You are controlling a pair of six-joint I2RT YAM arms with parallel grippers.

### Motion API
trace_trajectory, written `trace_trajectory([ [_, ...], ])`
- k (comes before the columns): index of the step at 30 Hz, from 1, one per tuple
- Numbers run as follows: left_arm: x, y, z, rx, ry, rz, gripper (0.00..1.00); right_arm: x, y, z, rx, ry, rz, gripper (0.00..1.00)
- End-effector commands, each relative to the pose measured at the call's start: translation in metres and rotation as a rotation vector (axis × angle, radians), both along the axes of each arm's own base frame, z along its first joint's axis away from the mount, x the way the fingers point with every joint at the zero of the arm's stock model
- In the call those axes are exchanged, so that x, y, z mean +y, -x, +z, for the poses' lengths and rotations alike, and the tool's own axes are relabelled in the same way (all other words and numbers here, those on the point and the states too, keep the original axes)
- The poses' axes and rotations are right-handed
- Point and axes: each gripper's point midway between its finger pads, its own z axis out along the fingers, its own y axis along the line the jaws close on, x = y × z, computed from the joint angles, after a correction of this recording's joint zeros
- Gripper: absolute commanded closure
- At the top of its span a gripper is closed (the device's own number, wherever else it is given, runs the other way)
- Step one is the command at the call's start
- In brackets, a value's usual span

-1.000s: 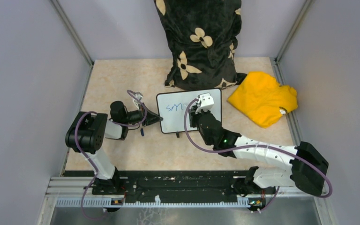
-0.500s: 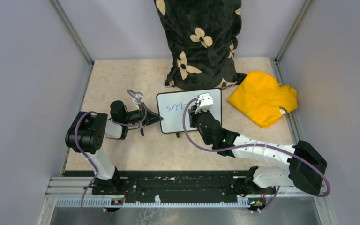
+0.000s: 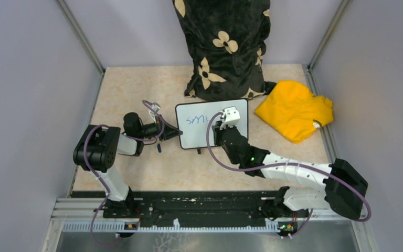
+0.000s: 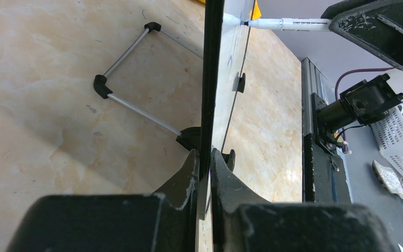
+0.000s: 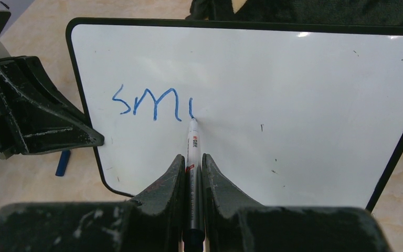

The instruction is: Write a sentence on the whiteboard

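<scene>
Seen from above, a small whiteboard [image 3: 193,136] stands propped up near the middle of the beige surface [image 3: 136,89]. It is just in front of a black flower-print cushion [image 3: 223,47], and a yellow cloth [image 3: 294,109] lies to its right. The left tool [image 3: 174,132] reaches in from the left to the board's left edge. The right arm's wrist covers part of the board's right half, hiding that arm's tool in this view.

The right wrist view fills this in. The right tool [image 5: 191,160] pinches a white marker [image 5: 193,140], whose tip touches the board face. The tip sits just below the sentence [image 5: 152,102], which reads "sm" plus one short upright stroke in blue, in the board's upper left part. A small blue cap [image 5: 62,163] lies on the surface beside the board's lower left corner.

The left wrist view shows the board edge-on. The left tool's fingers [image 4: 189,173] are pressed against both sides of its dark frame, pinching it. Only this view shows the wire stand [image 4: 131,107] behind the board.
</scene>
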Motion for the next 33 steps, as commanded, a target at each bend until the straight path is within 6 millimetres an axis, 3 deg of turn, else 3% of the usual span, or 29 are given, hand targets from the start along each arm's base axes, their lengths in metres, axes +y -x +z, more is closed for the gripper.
trace_trajectory([
  [1,-0.002,0.000,-0.004,-0.002,-0.009,-0.012,1.00,-0.007,0.000,0.014,-0.017,-0.048,-0.022,1.00],
  [10,-0.002,0.000,-0.004,-0.001,-0.009,-0.013,1.00,-0.015,-0.001,0.060,-0.106,-0.152,-0.020,1.00],
  [33,-0.002,0.000,-0.004,-0.002,-0.010,-0.014,1.00,-0.009,-0.023,0.068,-0.130,-0.172,-0.021,1.00],
])
